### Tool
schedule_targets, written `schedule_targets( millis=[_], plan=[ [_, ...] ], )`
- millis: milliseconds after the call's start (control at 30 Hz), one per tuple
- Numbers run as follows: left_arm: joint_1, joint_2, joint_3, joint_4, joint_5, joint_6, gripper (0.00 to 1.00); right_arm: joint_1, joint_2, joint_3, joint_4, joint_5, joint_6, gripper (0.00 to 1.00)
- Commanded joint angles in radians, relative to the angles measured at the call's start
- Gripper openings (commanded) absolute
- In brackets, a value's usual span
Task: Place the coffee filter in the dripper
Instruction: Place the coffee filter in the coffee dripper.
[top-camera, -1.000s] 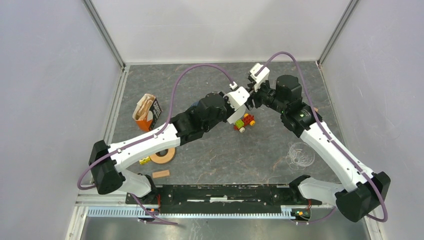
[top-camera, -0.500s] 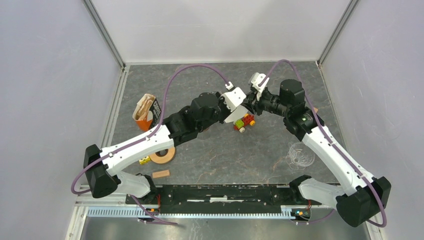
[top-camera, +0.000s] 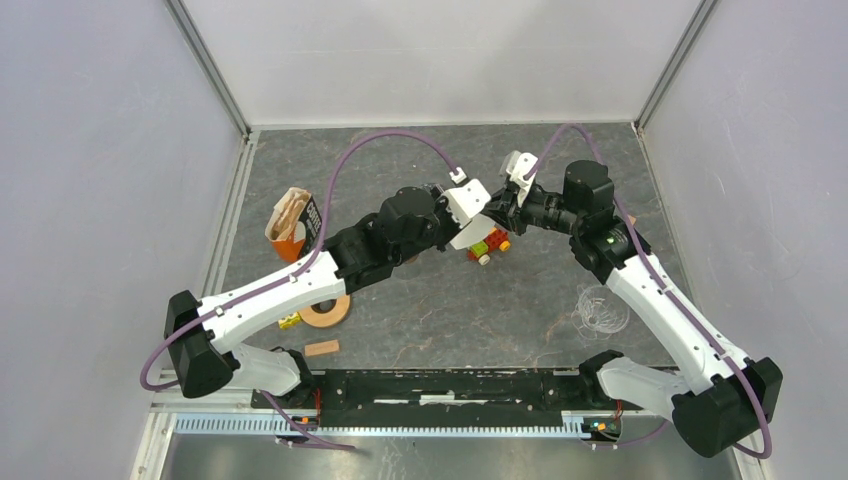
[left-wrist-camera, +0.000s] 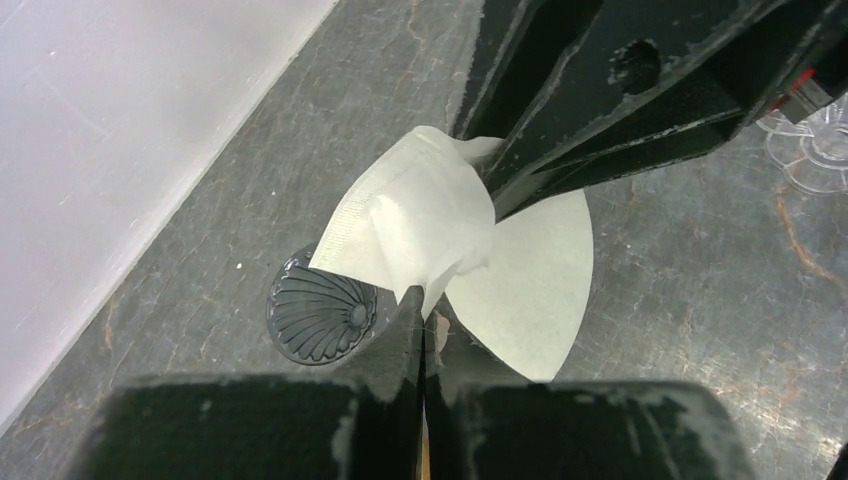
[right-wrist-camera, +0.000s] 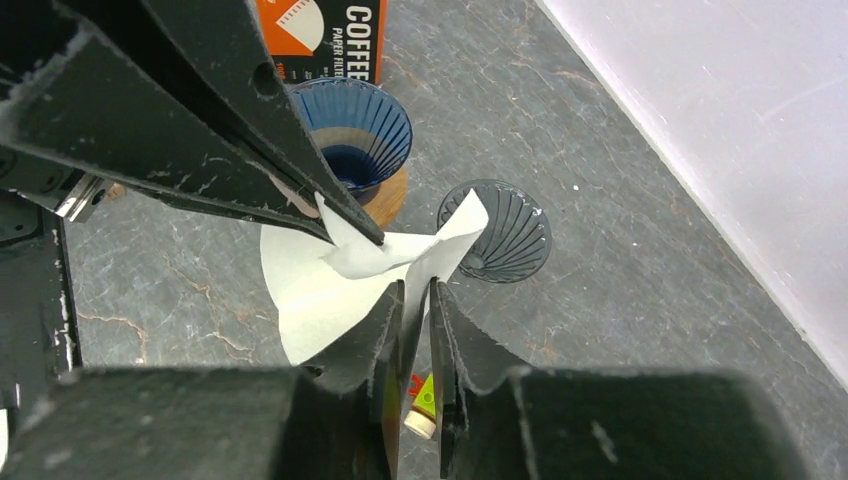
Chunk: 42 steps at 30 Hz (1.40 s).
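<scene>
The white paper coffee filter (top-camera: 468, 230) hangs above the table's middle, also seen in the left wrist view (left-wrist-camera: 520, 270) and the right wrist view (right-wrist-camera: 325, 285). My left gripper (left-wrist-camera: 421, 297) is shut on its lower edge. My right gripper (right-wrist-camera: 415, 290) faces it and has an upper flap (right-wrist-camera: 455, 230) loose between its slightly open jaws. A blue ribbed dripper (right-wrist-camera: 357, 135) on a wooden base sits below, hidden under the left arm in the top view. A dark ribbed dripper (right-wrist-camera: 505, 235) lies beside it, and it also shows in the left wrist view (left-wrist-camera: 318, 312).
A clear plastic dripper (top-camera: 601, 308) stands at the right. The orange filter box (top-camera: 294, 222) lies at the left. A small toy car (top-camera: 488, 244) sits under the grippers. A wooden ring (top-camera: 326, 311), a wood block (top-camera: 322, 348) and a yellow piece (top-camera: 289, 321) lie front left.
My right gripper has swung toward the front to meet the filter held by my left gripper. The left arm has shifted slightly left.
</scene>
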Motion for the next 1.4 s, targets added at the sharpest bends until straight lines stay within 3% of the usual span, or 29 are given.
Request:
schedule_targets(
  millis=[0,233,633,967,1367],
  plan=[
    [0.003,-0.028,0.006,-0.013,0.062,0.049,0.02,-0.003,-0.019,0.010,0.047,-0.021,-0.001,0.25],
    [0.005,-0.033,0.000,-0.006,0.051,0.050,0.02,-0.003,-0.039,0.009,0.012,0.029,-0.041,0.48],
    [0.004,-0.030,0.003,-0.047,0.118,0.069,0.02,-0.002,-0.035,0.007,0.003,0.022,-0.066,0.68],
    [0.006,-0.045,-0.008,-0.066,0.144,0.086,0.02,-0.004,-0.027,0.000,-0.059,-0.087,-0.201,0.65],
    [0.007,-0.045,-0.013,-0.064,0.134,0.096,0.02,-0.003,-0.035,0.004,-0.070,-0.107,-0.211,0.34]
  ],
)
